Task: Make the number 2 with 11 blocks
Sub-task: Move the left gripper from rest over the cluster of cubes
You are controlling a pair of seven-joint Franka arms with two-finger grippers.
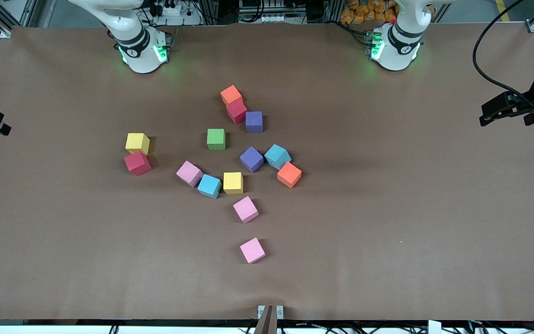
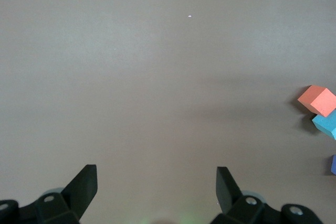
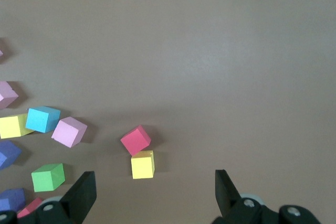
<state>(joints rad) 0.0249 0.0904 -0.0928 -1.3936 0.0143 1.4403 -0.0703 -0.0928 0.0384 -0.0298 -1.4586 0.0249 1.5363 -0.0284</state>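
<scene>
Blocks [image 1: 232, 153] lay scattered mid-table, none joined into a digit. Left gripper [image 2: 156, 182] and right gripper [image 3: 153, 187] were held wide open, empty, over bare table. Yellow block [image 3: 143, 164] and red block [image 3: 136, 139] were judged nearest the right gripper.

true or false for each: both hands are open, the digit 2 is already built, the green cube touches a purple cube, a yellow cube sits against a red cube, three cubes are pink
1. Both hands are open: true. The left hand and the right hand each hold nothing.
2. The digit 2 is built: false. The cubes lie scattered.
3. The green cube touches a purple cube: false. It stands alone.
4. A yellow cube sits against a red cube: true.
5. Three cubes are pink: true. One is duller, two brighter.
</scene>
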